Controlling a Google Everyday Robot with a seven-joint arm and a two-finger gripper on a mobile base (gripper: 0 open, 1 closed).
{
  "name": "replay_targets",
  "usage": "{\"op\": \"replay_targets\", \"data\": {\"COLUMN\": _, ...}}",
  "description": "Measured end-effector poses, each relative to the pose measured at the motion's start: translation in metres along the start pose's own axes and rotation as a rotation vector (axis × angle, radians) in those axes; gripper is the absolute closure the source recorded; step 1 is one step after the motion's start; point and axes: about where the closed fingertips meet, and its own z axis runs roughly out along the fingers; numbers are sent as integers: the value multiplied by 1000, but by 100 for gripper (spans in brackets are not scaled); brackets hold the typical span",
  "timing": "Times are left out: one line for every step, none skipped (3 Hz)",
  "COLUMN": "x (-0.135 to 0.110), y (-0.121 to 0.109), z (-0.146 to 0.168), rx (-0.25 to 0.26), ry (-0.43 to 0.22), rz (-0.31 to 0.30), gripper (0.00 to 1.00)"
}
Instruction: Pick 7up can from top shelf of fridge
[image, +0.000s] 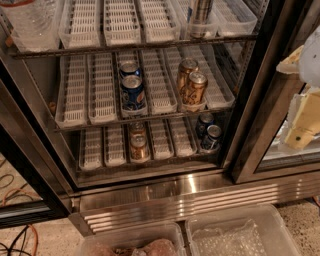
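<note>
The 7up can (200, 17), silvery-grey with dark bands, stands upright in a white slotted lane tray at the right of the top shelf (125, 48) of the open fridge (175, 192). Its top is cut off by the upper edge of the view. My gripper (301, 125), pale yellowish under a white arm part, hangs at the far right edge. It is in front of the right glass door, outside the fridge, well below and to the right of the can.
Two blue cans (132, 92) and two gold-brown cans (194, 87) stand on the middle shelf. The lowest shelf holds gold cans (139, 147) and dark blue cans (212, 137). A dark door frame (265, 100) separates my gripper from the shelves. Clear plastic bins (235, 235) sit on the floor.
</note>
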Motion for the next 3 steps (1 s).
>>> {"op": "replay_targets", "data": {"x": 0, "y": 0, "z": 0, "rx": 0, "ry": 0, "rz": 0, "gripper": 0}}
{"op": "replay_targets", "data": {"x": 8, "y": -20, "z": -2, "rx": 45, "ry": -44, "rz": 127, "gripper": 0}}
{"op": "replay_targets", "data": {"x": 25, "y": -57, "z": -12, "rx": 145, "ry": -139, "rz": 331, "gripper": 0}}
